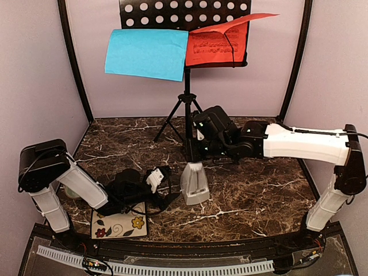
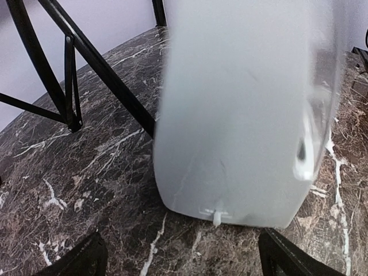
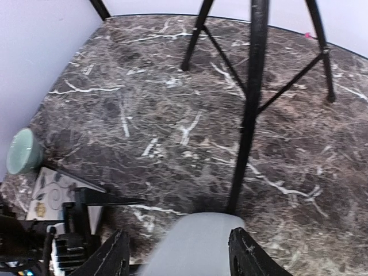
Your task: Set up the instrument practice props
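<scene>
Metronome [image 1: 194,187] stands between spread left fingers [image 2: 80,260] and spread right fingers [image 3: 112,259]; print on red sheet [image 1: 215,47] unreadable.

Close behind metronome [image 1: 194,184], tripod legs [image 2: 99,60].

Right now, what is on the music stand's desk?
A blue sheet on the left and a red printed sheet on the right, its top flopping forward. They cover most of the desk; mainly its perforated top strip shows.

Enclosed lab booth: lilac walls [image 1: 34,86], marble tabletop [image 1: 259,190]
</scene>
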Action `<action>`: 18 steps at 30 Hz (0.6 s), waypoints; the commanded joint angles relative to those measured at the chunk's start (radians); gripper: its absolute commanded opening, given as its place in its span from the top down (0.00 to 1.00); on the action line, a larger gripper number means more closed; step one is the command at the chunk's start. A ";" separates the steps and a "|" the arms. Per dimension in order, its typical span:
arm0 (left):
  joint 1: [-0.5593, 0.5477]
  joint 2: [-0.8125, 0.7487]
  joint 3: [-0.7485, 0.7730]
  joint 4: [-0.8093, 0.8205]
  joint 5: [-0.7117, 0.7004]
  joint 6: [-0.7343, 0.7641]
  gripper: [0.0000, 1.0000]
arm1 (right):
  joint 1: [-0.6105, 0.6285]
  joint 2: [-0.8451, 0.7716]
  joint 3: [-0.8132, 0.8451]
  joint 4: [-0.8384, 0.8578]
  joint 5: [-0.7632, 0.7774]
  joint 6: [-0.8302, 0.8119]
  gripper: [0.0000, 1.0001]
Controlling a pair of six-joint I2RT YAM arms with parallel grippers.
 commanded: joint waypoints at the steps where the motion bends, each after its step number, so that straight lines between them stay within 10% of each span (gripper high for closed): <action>1: 0.004 -0.052 -0.012 -0.020 -0.010 -0.001 0.06 | 0.014 -0.040 -0.053 0.150 -0.121 0.005 0.38; 10: 0.004 -0.075 -0.013 -0.054 -0.017 -0.002 0.06 | 0.059 -0.155 -0.140 0.196 -0.133 0.032 0.24; 18: 0.013 -0.113 -0.027 -0.081 0.053 -0.110 0.11 | -0.197 -0.402 -0.405 0.312 -0.286 0.033 0.15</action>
